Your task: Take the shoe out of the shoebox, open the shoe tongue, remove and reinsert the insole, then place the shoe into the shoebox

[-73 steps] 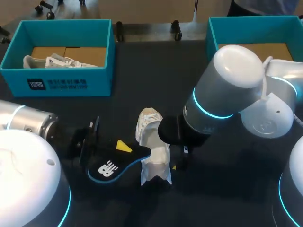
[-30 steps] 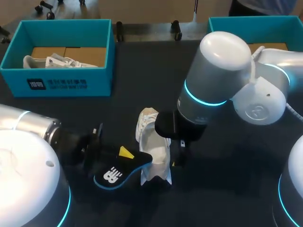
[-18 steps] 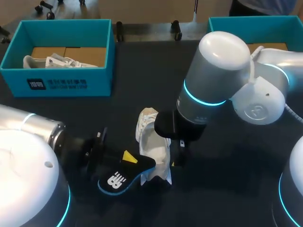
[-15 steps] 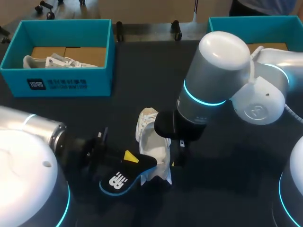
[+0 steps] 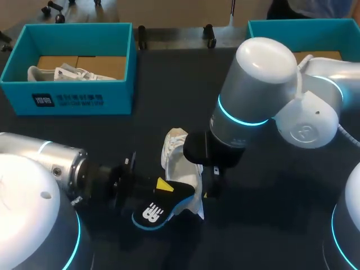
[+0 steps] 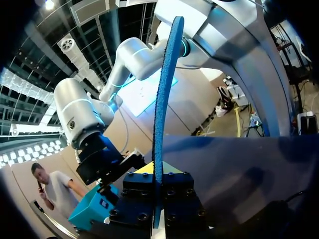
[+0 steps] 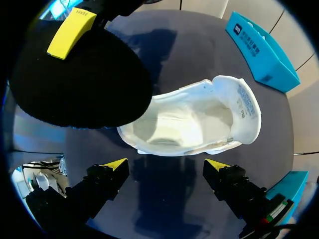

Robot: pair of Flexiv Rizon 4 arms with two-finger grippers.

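Note:
A white shoe [image 5: 179, 163] lies on the dark table with its opening facing up; in the right wrist view the shoe [image 7: 199, 122] shows an empty inside. My left gripper [image 5: 162, 187] is shut on the black insole [image 5: 154, 209] with a blue rim, held just over the shoe's near end. In the left wrist view the insole [image 6: 163, 99] stands edge-on, clamped in the left gripper [image 6: 157, 194]. My right gripper [image 7: 164, 167] hangs open beside the shoe, nothing between its fingers. The black insole [image 7: 79, 79] sits to the left of it, over the shoe's end.
A teal shoebox [image 5: 73, 98] at the back left holds another white shoe [image 5: 67, 73]. A second teal shoebox [image 5: 256, 36] stands at the back right, partly behind my right arm [image 5: 259, 95]. Bare dark table lies in front of and between the boxes.
My left gripper has carried the insole rightward and a little nearer, up against the shoe's near end. The right arm has kept still over the last second.

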